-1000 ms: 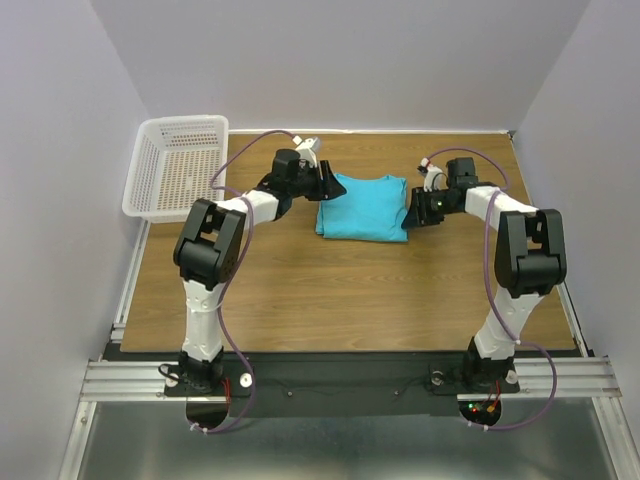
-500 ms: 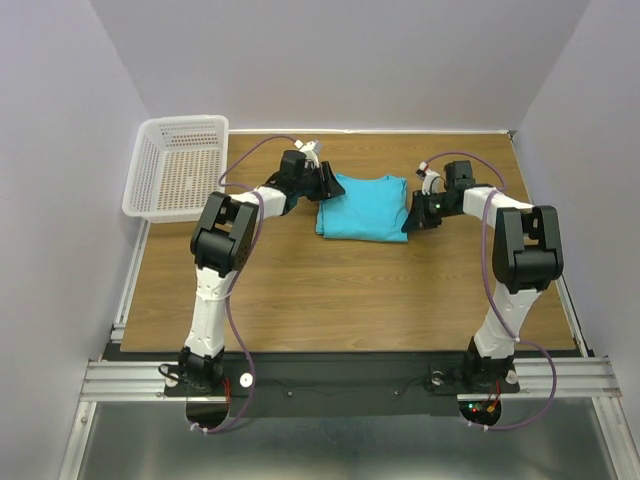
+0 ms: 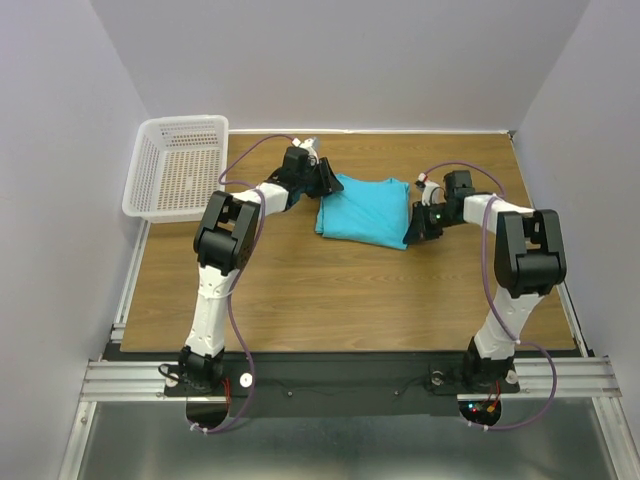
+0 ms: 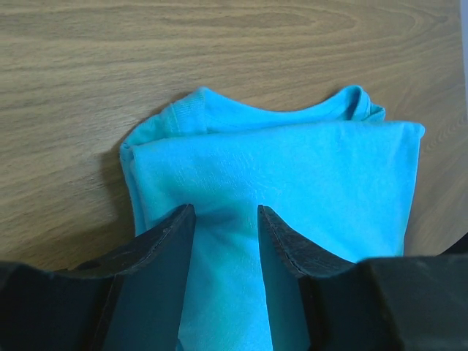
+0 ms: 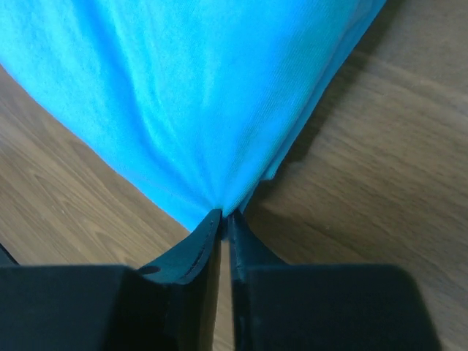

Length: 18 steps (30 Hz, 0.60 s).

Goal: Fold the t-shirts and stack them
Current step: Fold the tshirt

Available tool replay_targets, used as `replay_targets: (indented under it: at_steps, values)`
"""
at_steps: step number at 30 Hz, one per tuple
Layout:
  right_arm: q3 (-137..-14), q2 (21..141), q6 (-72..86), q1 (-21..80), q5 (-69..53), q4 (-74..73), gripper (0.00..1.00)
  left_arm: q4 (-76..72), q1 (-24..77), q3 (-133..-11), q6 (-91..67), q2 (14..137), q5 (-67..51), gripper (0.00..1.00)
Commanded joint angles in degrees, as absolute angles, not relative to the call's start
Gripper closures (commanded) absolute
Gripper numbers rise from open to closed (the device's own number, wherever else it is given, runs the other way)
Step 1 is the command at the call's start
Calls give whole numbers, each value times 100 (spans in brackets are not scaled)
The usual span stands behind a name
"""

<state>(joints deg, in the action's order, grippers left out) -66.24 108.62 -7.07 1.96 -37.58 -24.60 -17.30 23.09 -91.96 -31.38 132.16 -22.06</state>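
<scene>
Item: one t-shirt point(image 3: 363, 208), upper middle of the top view, lying on the bench point(image 3: 330, 290) between the two hands.

Progress: the t-shirt is already folded into a compact, layered rectangle. The sleeves are tucked out of sight. In my judgement the folding is well advanced, and a last fold or a squaring-up is likely in hand. Stacking is not yet done, and no second shirt shows in any view.

Orientation: the long axis runs left to right across the top view, dipping slightly toward the right. In the left wrist view the neck rib lies along the edge at the top of the frame, away from the fingers. Which way the neck points in the top view cannot be told.

Left hand point(image 4: 224, 216): at the upper left corner of the t-shirt, jaws apart, cloth showing in the gap, not clamped.

Right hand point(image 5: 224, 216): at the right edge, jaws together and pinching the cloth, which puckers toward the tips. A shadow under the hem suggests that edge is raised off the bench.

Surroundings: a white basket point(image 3: 140, 200) stands at the upper left, well apart from the t-shirt.
</scene>
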Motion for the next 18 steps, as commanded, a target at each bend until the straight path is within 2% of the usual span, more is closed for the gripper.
replay_targets:
  at_steps: [1,2,5,9,13,15,16,18]
  values:
    - [-6574,10451,-993,158,-3762,-2707,76,-1582,2215,-9457,-3120,13236,-2012,48]
    - [-6609,10354,-1054,115,-3744,-2716,67,-1591,2215,-9501,-3103,13236,-2108,48]
    - [-6845,10126,-1142,27,-3657,-2733,59,-1757,2215,-9510,-2971,13175,-2302,47]
    - [-7381,9896,-1265,-176,-3665,-2733,58,-2065,2215,-9457,-2725,12798,-2548,44]
    - [-8120,10403,-1249,-176,-4218,-2716,59,-2285,2206,-9396,-2470,12341,-2593,41]
    - [-8453,10756,-934,-176,-4245,-2698,55,-2329,2197,-9317,-2295,12121,-2479,41]
    - [-8751,11045,-810,-176,-4254,-2698,48,-2355,2197,-9273,-2224,11885,-2409,40]
    - [-9008,11319,-660,-176,-4088,-2655,43,-2355,2189,-9115,-2058,11620,-2138,39]
